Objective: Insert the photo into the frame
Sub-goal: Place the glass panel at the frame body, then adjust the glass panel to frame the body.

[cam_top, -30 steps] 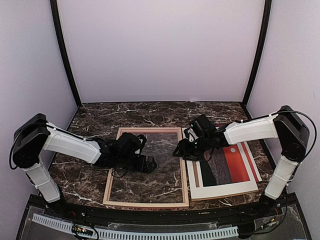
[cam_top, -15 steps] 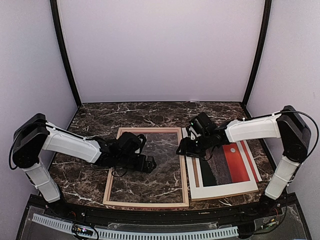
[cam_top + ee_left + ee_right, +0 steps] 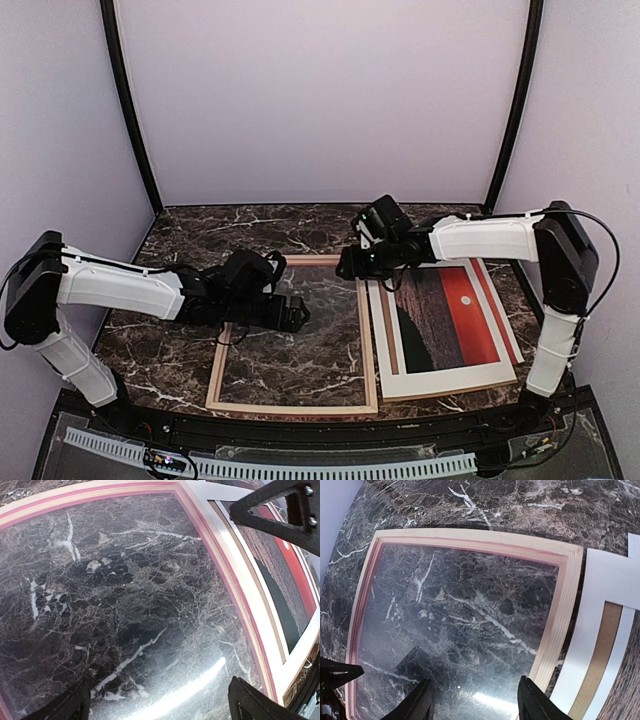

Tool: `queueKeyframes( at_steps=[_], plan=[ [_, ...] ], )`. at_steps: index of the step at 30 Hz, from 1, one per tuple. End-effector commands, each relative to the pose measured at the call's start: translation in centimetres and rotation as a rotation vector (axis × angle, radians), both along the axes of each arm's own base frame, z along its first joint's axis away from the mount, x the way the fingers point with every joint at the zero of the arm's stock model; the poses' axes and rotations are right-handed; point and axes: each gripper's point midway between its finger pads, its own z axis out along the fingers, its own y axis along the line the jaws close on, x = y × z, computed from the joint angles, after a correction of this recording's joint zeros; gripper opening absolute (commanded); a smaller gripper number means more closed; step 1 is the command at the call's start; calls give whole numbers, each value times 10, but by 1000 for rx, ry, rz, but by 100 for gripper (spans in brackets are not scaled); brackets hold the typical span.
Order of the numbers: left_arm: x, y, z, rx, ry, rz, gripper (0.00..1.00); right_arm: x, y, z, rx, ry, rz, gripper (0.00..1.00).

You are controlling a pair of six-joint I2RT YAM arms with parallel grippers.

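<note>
Pincers: left (image 3: 298,315) spread wide, right partly open, both empty, over frame (image 3: 290,407). Frame: pale wood, pink inner edge, flat on bench (image 3: 200,235). Photo (image 3: 445,320): red-orange sunset, white sun, white border, face up, just right of frame.

The top view looks steeply down from high behind the near edge over the whole table (image 3: 200,230), while both wrist cameras sit close over the frame (image 3: 470,537), sharing its opening and, apparently, its right rail beside the photo (image 3: 607,577).
</note>
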Motion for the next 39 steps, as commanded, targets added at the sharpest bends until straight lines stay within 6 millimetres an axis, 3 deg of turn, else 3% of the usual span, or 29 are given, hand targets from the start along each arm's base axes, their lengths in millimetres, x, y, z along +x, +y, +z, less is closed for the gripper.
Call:
queueKeyframes(
  at_steps=[1,13,24,28,35,39],
  plan=[
    [3,7,29,3,-64,12,99,28,2,-2,-71,-67,0,58],
    [5,16,41,23,-101,28,99,64,8,-46,-182,-14,-11,57],
    [5,18,39,38,-101,30,99,58,2,-76,-233,55,-19,57],
    [5,21,37,49,-102,37,99,54,1,-73,-222,62,-20,57],
    [6,27,33,79,-107,54,99,44,3,-31,-141,16,-13,57],
    [7,29,32,90,-114,60,99,27,7,-24,-125,27,13,57]
  ],
)
